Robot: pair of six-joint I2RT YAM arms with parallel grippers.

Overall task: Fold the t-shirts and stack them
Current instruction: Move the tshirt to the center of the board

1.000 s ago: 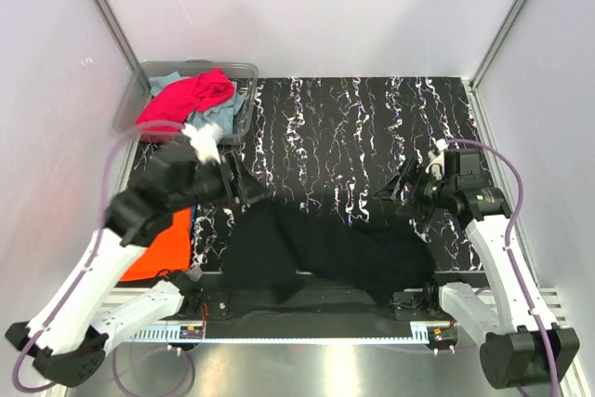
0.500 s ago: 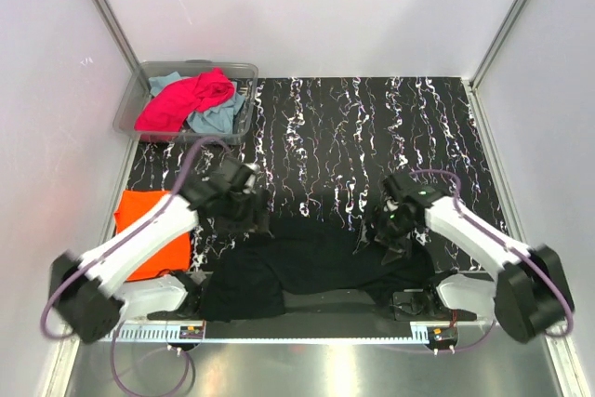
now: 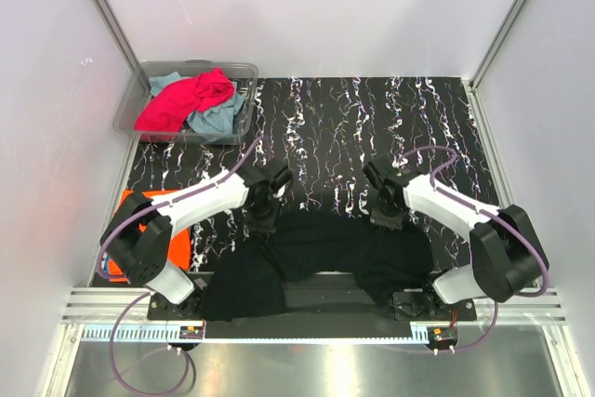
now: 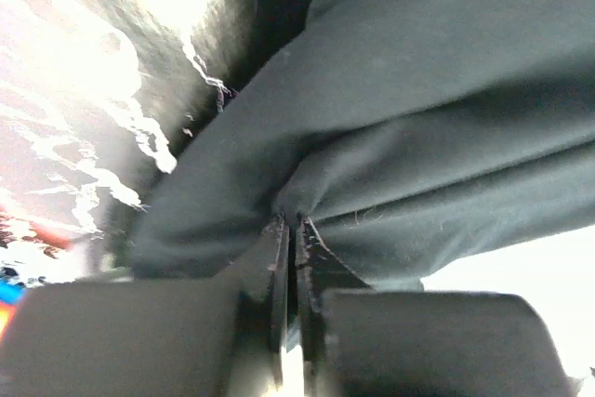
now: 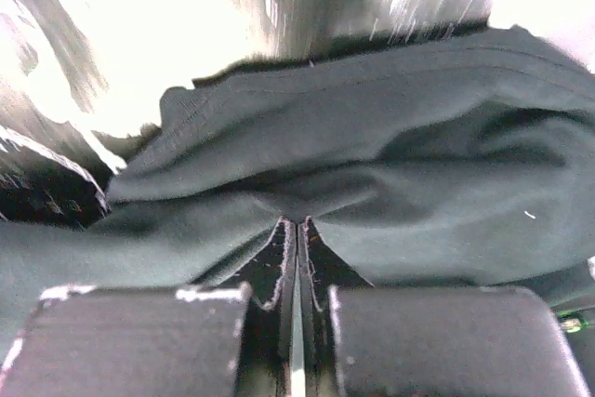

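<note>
The counter (image 3: 372, 118) has open, patterned room on the far side of both claws. The near side runs quickly to the arm bases and the metal rail.

The black t-shirt (image 3: 325, 248) is the largest thing on the counter. It lies rumpled between the two claws and nearer than both, its long axis running left to right, from one claw to the other. Its far edge is where the claws sit, so the body of the cloth trails toward the bases.

The clear bin (image 3: 125, 118) is far out to the left of the left claw (image 3: 263, 214). It holds the magenta-pink t-shirt (image 3: 181, 99) and the light teal-blue t-shirt (image 3: 218, 118), well apart from the work. The orange t-shirt (image 3: 183, 244) lies flat to the near left of that claw, partly under the left arm.

Each arm takes the end nearer to it. The left claw is clenched on the shirt's far-left edge, and its wrist view shows the fingers pressed together with a tuck of black cloth at the tips. The right claw (image 3: 388, 218) is clenched the same way on the far-right edge. How many layers each pinch holds is probably not readable from these close views.

Judging by the free room, a pull should go away from the bases, keeping both claws apart along the shirt's long axis.
</note>
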